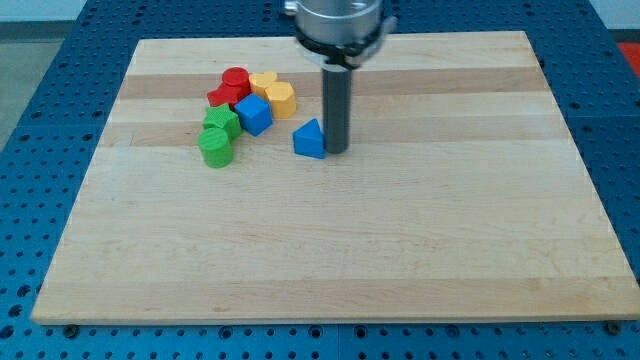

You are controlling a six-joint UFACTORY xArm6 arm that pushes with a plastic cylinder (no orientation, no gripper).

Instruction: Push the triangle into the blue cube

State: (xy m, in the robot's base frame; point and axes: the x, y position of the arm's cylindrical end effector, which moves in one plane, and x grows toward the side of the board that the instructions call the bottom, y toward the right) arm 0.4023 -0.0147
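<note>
The blue triangle (309,139) lies on the wooden board (330,250), a little right of the block cluster. The blue cube (254,114) sits at the cluster's right side, up and to the left of the triangle, with a small gap between them. My tip (335,151) rests on the board right against the triangle's right side. The dark rod rises from it to the arm at the view's top.
Around the blue cube are a red cylinder (235,80) and red block (221,96), two yellow blocks (281,99) (263,82), and two green blocks (221,123) (215,148). Blue perforated table surrounds the board.
</note>
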